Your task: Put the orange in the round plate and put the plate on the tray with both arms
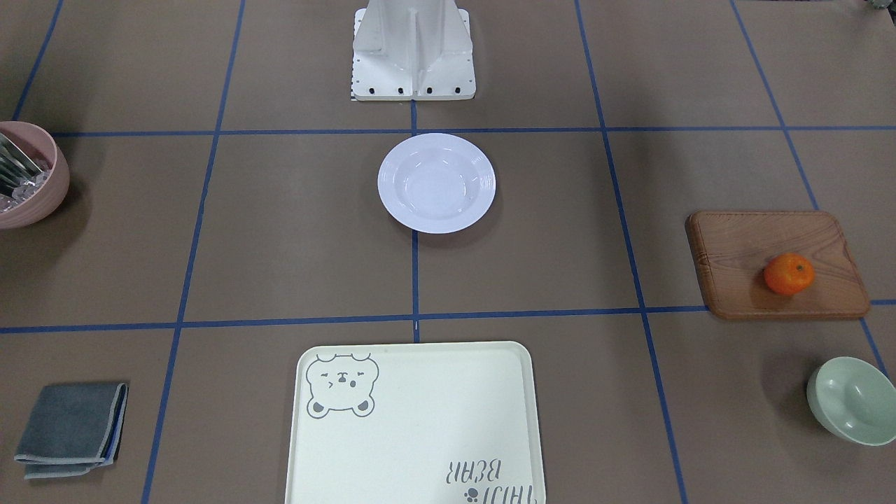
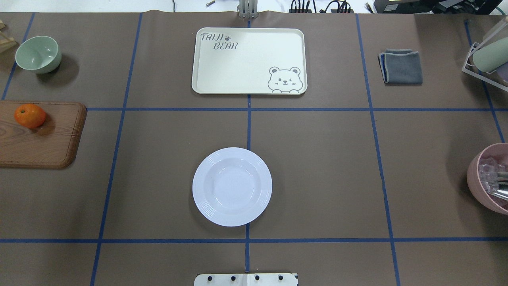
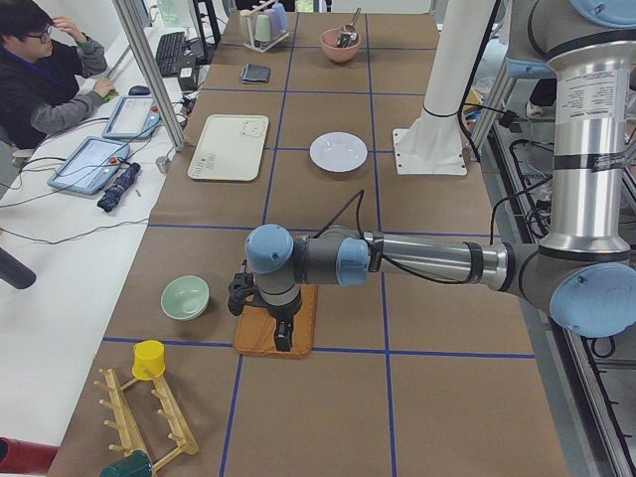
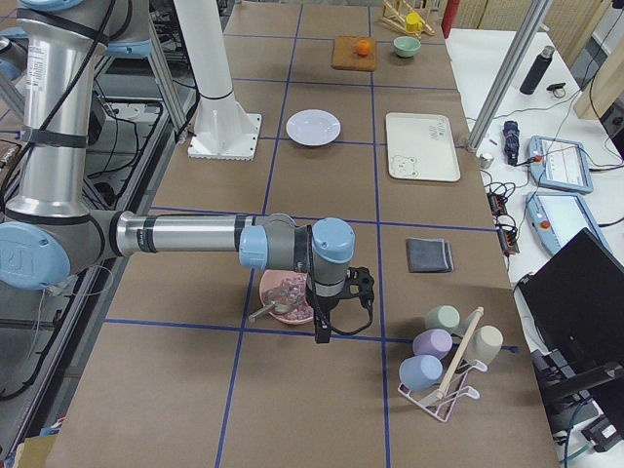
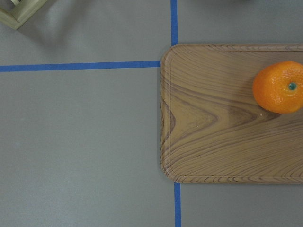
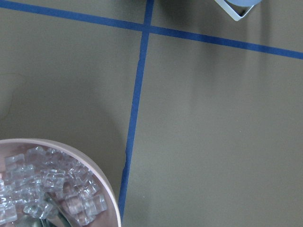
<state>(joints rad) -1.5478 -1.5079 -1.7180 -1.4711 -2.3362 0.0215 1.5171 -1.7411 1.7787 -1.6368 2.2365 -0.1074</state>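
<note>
The orange lies on a brown wooden board at the table's left end, also in the front view and at the right edge of the left wrist view. The round plate sits empty near the robot base. The cream tray with the bear drawing lies beyond it, empty. My left gripper hangs over the wooden board; I cannot tell if it is open or shut. My right gripper hangs by the pink bowl; its state cannot be told either.
A pale green bowl stands beyond the board. A folded grey cloth lies right of the tray. A pink bowl with ice cubes and a cup rack are at the right end. A person sits at a side desk.
</note>
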